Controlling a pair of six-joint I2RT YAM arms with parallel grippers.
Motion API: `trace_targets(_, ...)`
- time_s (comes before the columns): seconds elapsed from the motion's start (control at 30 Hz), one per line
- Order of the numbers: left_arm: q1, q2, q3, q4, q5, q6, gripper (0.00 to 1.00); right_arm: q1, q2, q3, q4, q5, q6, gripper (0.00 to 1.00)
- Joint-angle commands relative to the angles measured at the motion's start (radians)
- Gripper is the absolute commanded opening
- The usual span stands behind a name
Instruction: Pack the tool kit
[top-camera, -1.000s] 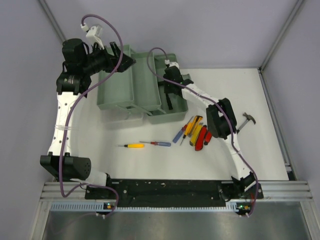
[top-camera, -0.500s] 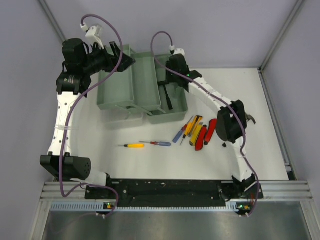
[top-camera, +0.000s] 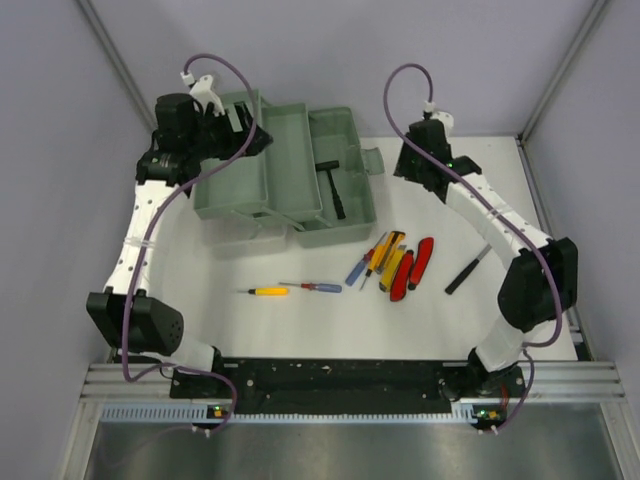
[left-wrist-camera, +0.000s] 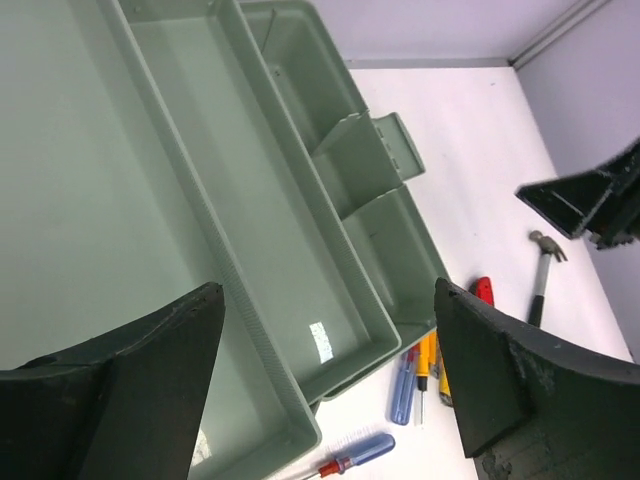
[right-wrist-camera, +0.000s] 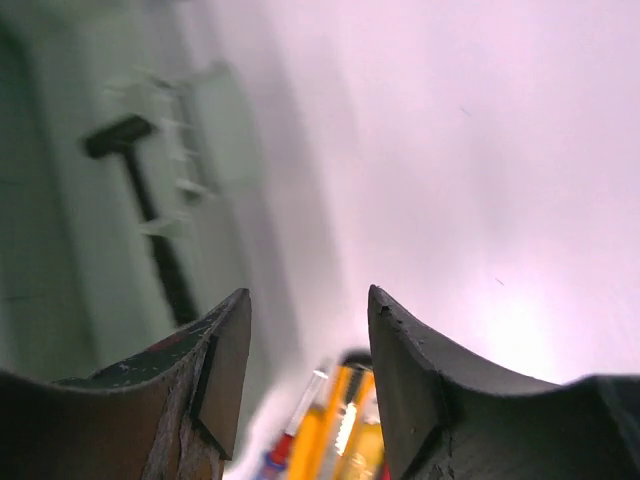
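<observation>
**A:** From above, our right gripper (top-camera: 408, 168) has drawn back, right of the toolbox (top-camera: 262, 190). The hammer (top-camera: 333, 188) now lies inside.

**B:** At our left wrist, the left gripper (left-wrist-camera: 320, 370) hangs spread and empty over the trays.

**A:** Our right wrist shows its fingers apart, holding nothing. We count one tool packed.

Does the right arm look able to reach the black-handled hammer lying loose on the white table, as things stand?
Probably yes. The black-handled hammer lies uncovered on the table right of the red-handled pliers, and the right gripper is open and empty; only that arm's own forearm crosses above it.
</observation>
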Motion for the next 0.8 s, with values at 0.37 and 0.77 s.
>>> trace_targets(0.37,-0.137,0.253,0.127,-0.143,-0.461,0.038,0.57,-0.219,-0.293,-0.498,-0.189,0.062,0.218,0.47)
trace_targets(0.77,-0.139,0.269,0.121,-0.162,-0.421,0.087,0.21,-0.261,-0.267,-0.588,-0.236,0.132,0.31,0.47)
